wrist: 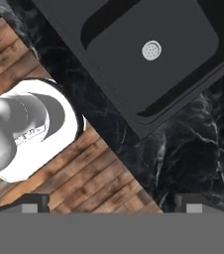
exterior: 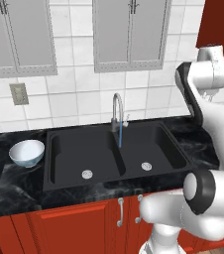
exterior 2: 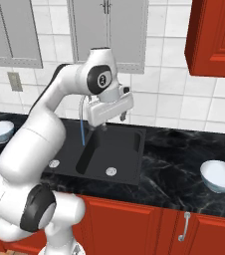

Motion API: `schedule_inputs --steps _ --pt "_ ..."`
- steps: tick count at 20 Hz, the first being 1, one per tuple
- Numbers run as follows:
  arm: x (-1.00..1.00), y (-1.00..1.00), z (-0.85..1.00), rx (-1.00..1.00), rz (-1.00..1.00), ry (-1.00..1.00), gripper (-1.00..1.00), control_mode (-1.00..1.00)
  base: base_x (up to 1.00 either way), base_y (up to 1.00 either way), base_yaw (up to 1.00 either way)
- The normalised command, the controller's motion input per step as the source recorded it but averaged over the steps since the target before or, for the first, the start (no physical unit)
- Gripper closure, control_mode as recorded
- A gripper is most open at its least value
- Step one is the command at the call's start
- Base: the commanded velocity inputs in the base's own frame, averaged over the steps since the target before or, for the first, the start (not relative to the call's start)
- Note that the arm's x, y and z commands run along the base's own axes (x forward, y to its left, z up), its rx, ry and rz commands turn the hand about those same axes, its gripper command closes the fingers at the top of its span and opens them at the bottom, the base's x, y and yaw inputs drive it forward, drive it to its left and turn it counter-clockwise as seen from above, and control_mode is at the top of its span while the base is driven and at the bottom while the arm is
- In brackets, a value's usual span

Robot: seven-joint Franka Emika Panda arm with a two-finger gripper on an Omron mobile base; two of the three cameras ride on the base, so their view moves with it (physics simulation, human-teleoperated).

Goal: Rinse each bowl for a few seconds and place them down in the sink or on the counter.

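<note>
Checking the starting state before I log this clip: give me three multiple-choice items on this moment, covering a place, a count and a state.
1. Where is the left bowl relative to the sink?
A) in its left basin
B) under the faucet
C) on the counter, left of it

2. How many bowls show in the right base view?
A) one
B) two
C) three

3. The hand is:
A) open and empty
B) shut on a bowl
C) shut on the faucet

Answers:
1. C, it sits on the marble beside the basin.
2. B, the left bowl and the right bowl stand on the counter, one either side of the sink.
3. A, its fingertips stand wide apart with nothing between them.
</note>
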Motion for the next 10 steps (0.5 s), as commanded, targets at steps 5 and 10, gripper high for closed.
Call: schedule_inputs --steps 5,10 --pt "-0.16 -0.64 -0.06 -0.04 -0.12 0.00 -1.00 -1.00 0.00 0.00 0.00" --pt "-0.13 -0.62 -0.04 0.00 -0.08 0.00 -1.00 -1.00 0.00 0.00 0.00"
